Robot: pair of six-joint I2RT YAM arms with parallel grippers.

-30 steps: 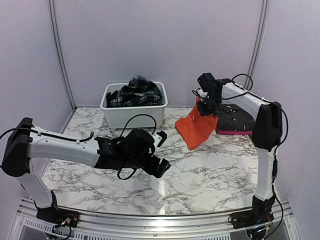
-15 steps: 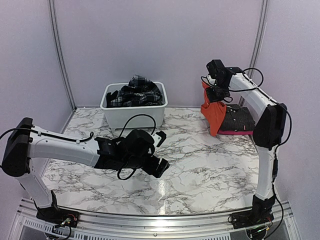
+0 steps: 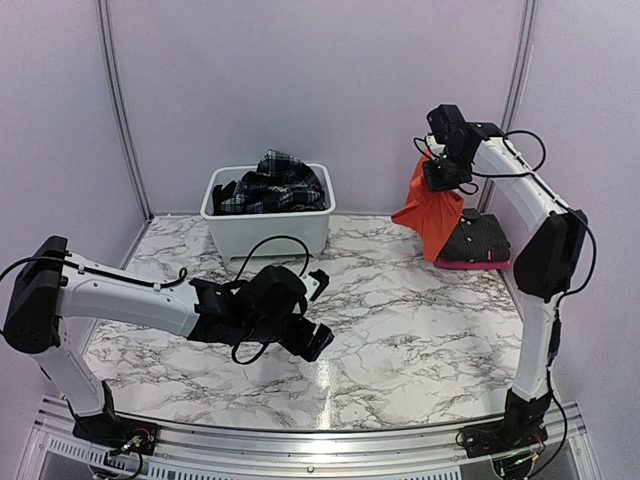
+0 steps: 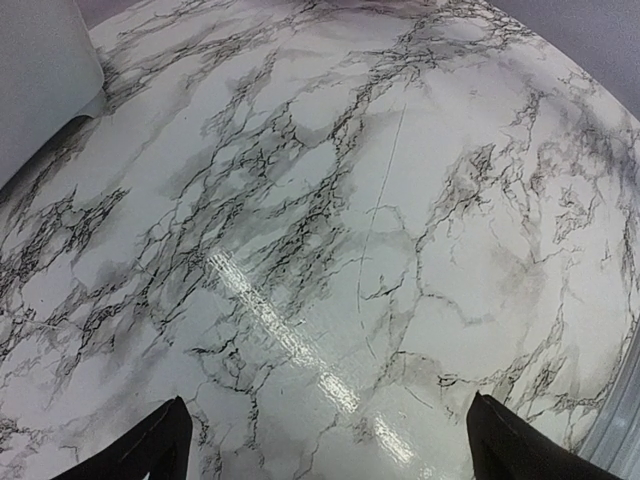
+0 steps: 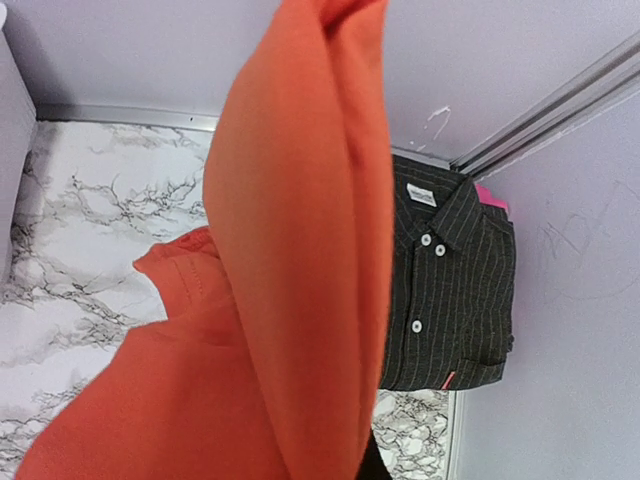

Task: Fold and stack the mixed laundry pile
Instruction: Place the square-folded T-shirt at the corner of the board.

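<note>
- Pale lilac walls (image 3: 300, 90) box in a marble-patterned worktop (image 3: 420, 330), with both arms bolted at its near edge.
- At the back left, a white tub (image 3: 265, 232) holds the unsorted part of the pile. A black-and-white plaid garment (image 3: 278, 178) is heaped over darker cloth there, probably waiting its turn.
- An orange T-shirt (image 3: 432, 212) hangs clear of the worktop at the back right, gathered into a narrow drape just in front of the stack. I judge it is held high so it can come down on the stack without dragging.
- The stack sits by the right wall: a dark pinstriped shirt (image 3: 480, 240), folded with its collar showing, lies on a pink garment (image 3: 468, 264).
- The right tool (image 3: 443, 180) is clamped tight on the T-shirt's upper edge. The left tool (image 4: 330, 450) hovers low over bare marble near the front, jaws spread wide and holding nothing, likely parked out of the way.
- Only the overhead view shows both arms together.
- The right wrist view adds the shirt's buttons, collar label and a pink edge, but orange cloth hides that tool's own fingers.
- The left wrist view gives only marble, two dark fingertips (image 4: 160, 445) and a corner of the tub.
</note>
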